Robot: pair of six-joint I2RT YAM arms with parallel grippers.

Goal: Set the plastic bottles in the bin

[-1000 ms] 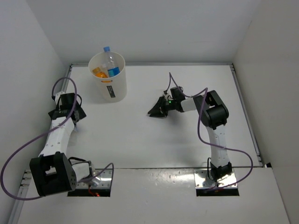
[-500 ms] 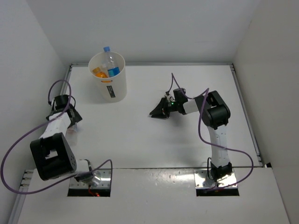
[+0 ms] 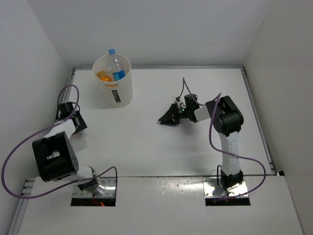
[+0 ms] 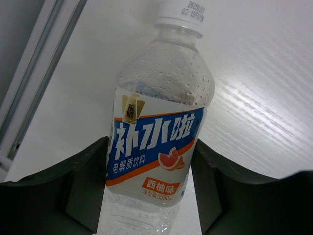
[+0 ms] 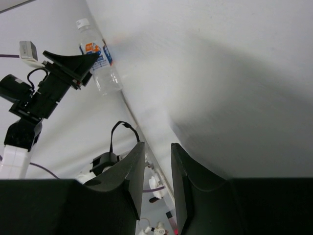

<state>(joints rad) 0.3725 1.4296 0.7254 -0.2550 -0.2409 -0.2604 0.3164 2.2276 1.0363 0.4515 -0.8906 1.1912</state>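
Note:
A clear plastic bottle with a blue and orange label and a white cap fills the left wrist view. My left gripper is shut on it, both dark fingers pressing its labelled sides. From above, the left gripper sits near the table's left edge, and the bottle is barely visible under it. The right wrist view shows that bottle far off. The cream-white bin stands at the back left. It holds a blue-capped bottle and an orange bottle. My right gripper hovers mid-table, its jaws a narrow gap apart and empty.
A metal rail runs along the table's left edge, close to the held bottle. White walls enclose the table on the left, back and right. The right gripper points across bare white table towards the left arm.
The left arm lowered its gripper and its jaws closed from wide open onto the clear bottle. The right gripper drifted slightly right, its gap unchanged.

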